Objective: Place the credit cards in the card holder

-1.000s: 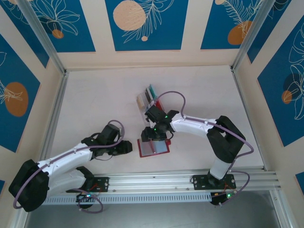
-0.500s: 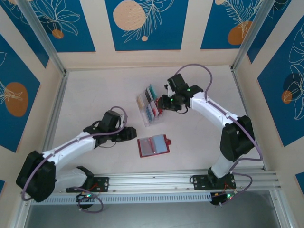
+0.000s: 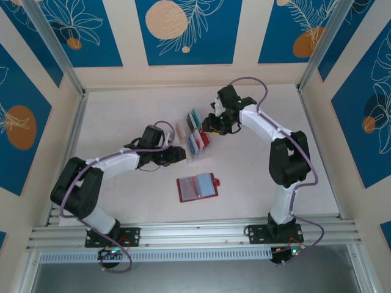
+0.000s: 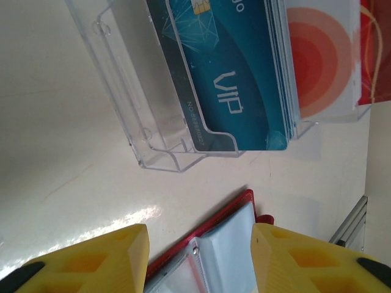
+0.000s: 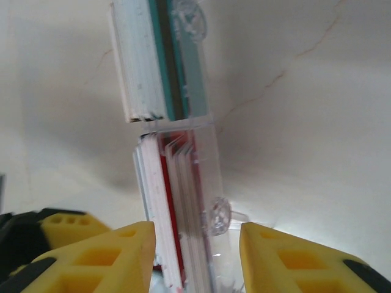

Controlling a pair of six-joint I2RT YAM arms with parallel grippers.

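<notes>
Right wrist view puts the thin plastic credit cards (image 5: 166, 201), likely stiff and slick, on edge in a clear slotted plastic rack (image 5: 206, 177), best pinched by their free top edges, the red folding card holder (image 3: 197, 187) lying open nearby in the top view, my right gripper (image 5: 197, 244) straddling them unclamped, my left gripper (image 4: 200, 250) spread, empty.

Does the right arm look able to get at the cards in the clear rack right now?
Probably yes: the right gripper is open, lined up on the clear rack, and nothing covers the credit cards standing in it.
</notes>
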